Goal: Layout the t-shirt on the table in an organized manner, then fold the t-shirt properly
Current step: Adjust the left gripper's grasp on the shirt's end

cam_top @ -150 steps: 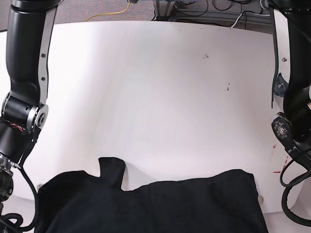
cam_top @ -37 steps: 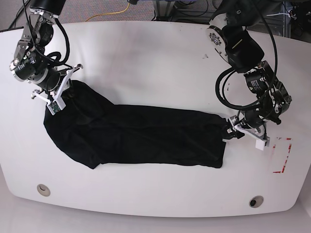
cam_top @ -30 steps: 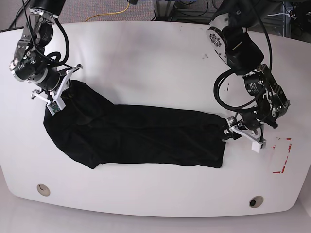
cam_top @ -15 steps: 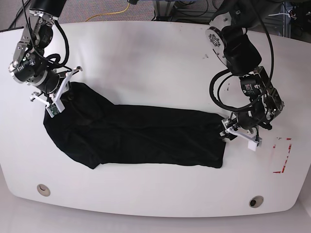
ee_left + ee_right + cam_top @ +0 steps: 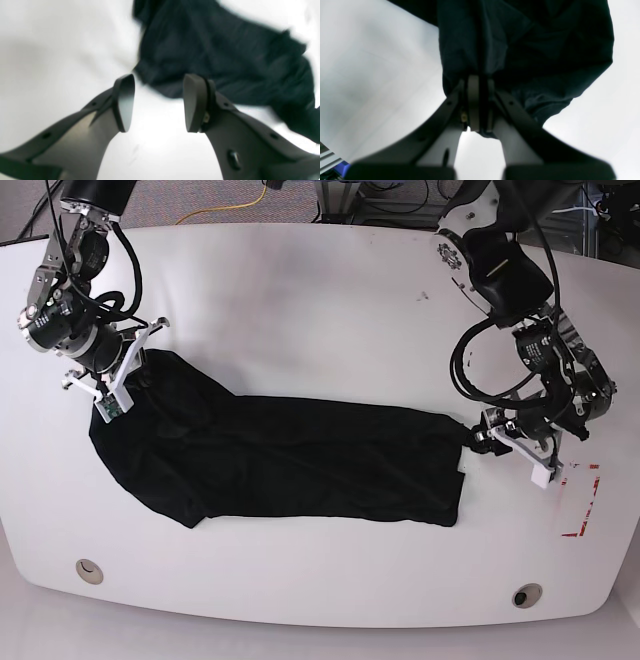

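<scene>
Two grippers at work on opposite ends of the t-shirt, laid as a long, rumpled band across the middle of the table, well clear of the near edge and its two grommets. Right gripper clenched on a bunched fold of black fabric near the table edge on its own side, cloth pinched between both fingers. Left gripper released and empty, jaws apart, hovering just beside the shirt's other end, with the hem lying just past the fingertips. Red tape outline close by toward that table edge, not touched. Judged step: spreading out, not yet folding; garment narrow and doubled on itself, sleeves and collar not distinguishable. To do it well: lower the open jaws onto the table surface, slide one finger under the hem corner only, take a single layer where possible, close fully before any pull. Then draw both ends apart along the table's length, low and even, keeping the clamped end as anchor. Risk: pinching several layers and dragging the whole bundle instead of opening it. Also likely: fabric slipping on the glossy top, so pull slowly.
</scene>
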